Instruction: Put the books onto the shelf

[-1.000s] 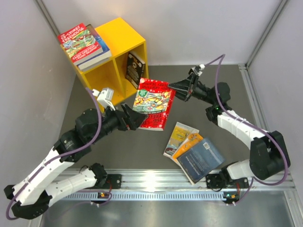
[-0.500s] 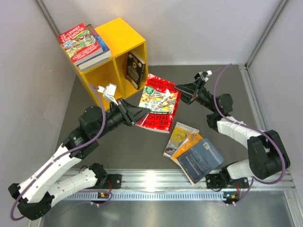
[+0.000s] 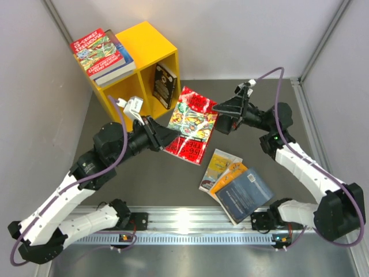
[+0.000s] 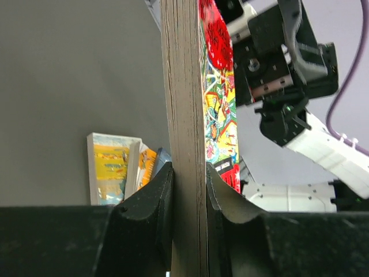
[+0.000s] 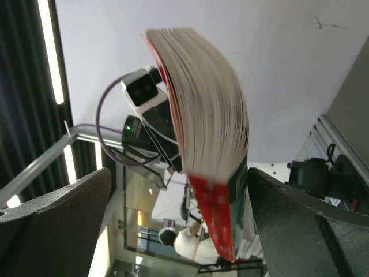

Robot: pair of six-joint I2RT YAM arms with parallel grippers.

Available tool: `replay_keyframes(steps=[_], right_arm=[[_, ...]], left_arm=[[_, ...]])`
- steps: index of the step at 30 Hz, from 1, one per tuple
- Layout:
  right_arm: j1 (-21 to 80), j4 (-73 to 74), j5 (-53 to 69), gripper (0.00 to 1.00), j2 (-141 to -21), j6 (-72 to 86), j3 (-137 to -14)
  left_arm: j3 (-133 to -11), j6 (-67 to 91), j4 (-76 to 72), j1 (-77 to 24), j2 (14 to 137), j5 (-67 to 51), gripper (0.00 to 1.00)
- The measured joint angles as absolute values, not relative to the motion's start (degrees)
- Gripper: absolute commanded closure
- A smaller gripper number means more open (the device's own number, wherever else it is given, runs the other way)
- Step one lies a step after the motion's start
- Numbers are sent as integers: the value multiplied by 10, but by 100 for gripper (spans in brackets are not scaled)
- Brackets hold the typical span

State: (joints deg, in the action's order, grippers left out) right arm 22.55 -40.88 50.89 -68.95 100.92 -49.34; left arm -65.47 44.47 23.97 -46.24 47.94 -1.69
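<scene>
Left tool (image 4: 185,179) clamped on red Treehouse book (image 3: 193,124) | right tool (image 3: 223,109) open round bk end, not gripping | tip: keep bk upright, slide into yellow shelf (image 3: 147,46) w/o clipping divider (image 3: 145,88).

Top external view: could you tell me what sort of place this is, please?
Probably a robot lab work cell: plain grey partition walls, an aluminium mounting rail along the near edge, and a yellow shelf.

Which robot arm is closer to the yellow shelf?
Left. The left end effector sits just in front of the bright yellow box shelf; the right end effector is beyond the red cartoon paperback.
</scene>
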Motion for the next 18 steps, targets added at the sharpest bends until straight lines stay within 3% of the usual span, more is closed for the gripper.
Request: replay_keyframes(steps=[5,9,13,18], right_arm=[[246,-288,529,3,-665,933,-500],[268,-188,524,23,-665,879,-500],[276,-149,510,26,-665,855,-500],[277,-127,496,40,-675,839,-511]], left_arm=[[-664,431,246,-461,489,26,100],[-664,422,251,-461,515,40,100],[-664,418,253,-461,536,40,100],[-664,419,249,-459,539,40,100]])
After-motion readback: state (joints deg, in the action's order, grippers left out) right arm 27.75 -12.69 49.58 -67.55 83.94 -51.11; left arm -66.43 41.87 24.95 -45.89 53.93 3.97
